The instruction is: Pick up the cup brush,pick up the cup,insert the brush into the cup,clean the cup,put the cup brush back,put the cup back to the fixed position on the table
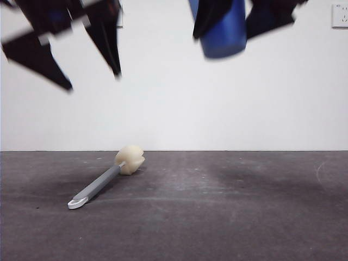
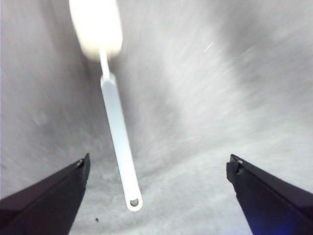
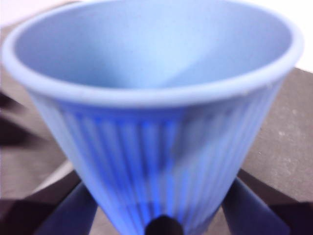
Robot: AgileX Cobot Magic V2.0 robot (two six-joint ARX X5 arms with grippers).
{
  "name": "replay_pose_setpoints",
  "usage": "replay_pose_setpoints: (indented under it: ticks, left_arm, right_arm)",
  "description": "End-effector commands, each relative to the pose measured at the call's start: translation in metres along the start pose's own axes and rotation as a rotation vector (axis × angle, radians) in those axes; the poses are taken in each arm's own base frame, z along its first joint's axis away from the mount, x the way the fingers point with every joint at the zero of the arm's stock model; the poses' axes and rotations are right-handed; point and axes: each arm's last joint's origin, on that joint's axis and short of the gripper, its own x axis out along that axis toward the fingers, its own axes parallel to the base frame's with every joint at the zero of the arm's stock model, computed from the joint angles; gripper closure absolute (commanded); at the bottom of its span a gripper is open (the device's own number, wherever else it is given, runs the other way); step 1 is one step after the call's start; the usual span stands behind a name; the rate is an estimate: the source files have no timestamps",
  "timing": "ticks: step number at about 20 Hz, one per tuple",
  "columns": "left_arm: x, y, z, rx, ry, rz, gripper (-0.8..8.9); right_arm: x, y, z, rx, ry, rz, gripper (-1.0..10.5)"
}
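Brush on the table, cup aloft.

We see the cup brush [image 1: 107, 178] lying flat on the table [image 1: 228, 217], sponge head away from the camera. The left gripper [image 2: 156, 169] hangs above its handle with jaws spread wide and empty. The right gripper [image 3: 156, 215] grips the cup [image 1: 223, 32] by its lower ribbed wall, well above the table.

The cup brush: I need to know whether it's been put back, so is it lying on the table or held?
Lying flat on the table. The cup brush rests there ungripped; the left gripper hangs open above it.
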Motion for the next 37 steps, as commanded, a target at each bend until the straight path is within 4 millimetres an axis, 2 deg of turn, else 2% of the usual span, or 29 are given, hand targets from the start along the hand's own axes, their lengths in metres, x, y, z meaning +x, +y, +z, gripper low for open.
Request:
replay_pose_setpoints:
  ticks: [1,5,7,12,15,18,23,25,32,33,36,37]
  left_arm:
    - [-0.041,0.000,-0.007,0.051,-0.095,-0.018,3.41]
    - [-0.100,0.001,-0.028,0.064,-0.208,-0.049,3.42]
    - [-0.120,0.003,-0.038,0.068,-0.255,-0.061,3.42]
    - [-0.146,0.006,-0.057,0.069,-0.294,-0.069,3.42]
    - [-0.148,0.007,-0.061,0.066,-0.277,-0.069,3.42]
    - [-0.148,0.008,-0.063,0.065,-0.257,-0.062,3.42]
    - [-0.148,0.008,-0.063,0.068,-0.255,-0.061,3.42]
    - [-0.148,0.008,-0.063,0.067,-0.255,-0.061,3.42]
    - [-0.147,0.008,-0.064,0.067,-0.246,-0.058,3.42]
    - [-0.147,0.008,-0.064,0.067,-0.243,-0.057,3.42]
    - [-0.147,0.008,-0.065,0.065,-0.231,-0.052,3.42]
    - [-0.147,0.009,-0.066,0.065,-0.226,-0.049,3.42]
  right_arm:
    - [0.022,-0.002,-0.016,0.015,-0.030,-0.038,9.6]
    - [0.055,-0.010,-0.045,0.031,-0.027,-0.086,9.6]
    - [0.067,-0.015,-0.065,0.056,-0.024,-0.102,9.6]
    - [0.094,-0.024,-0.105,0.089,-0.045,-0.054,9.6]
    - [0.115,-0.028,-0.128,0.102,-0.039,-0.039,9.6]
    - [0.128,-0.032,-0.145,0.121,-0.032,-0.059,9.6]
    - [0.132,-0.045,-0.150,0.129,-0.040,-0.064,9.6]
    - [0.136,-0.049,-0.158,0.133,-0.013,-0.042,9.6]
    - [0.140,-0.050,-0.174,0.140,0.076,0.003,9.6]
    - [0.140,-0.050,-0.177,0.142,0.098,0.003,9.3]
    - [0.139,-0.047,-0.183,0.138,0.166,0.014,7.2]
    - [0.139,-0.046,-0.184,0.138,0.183,0.018,6.9]
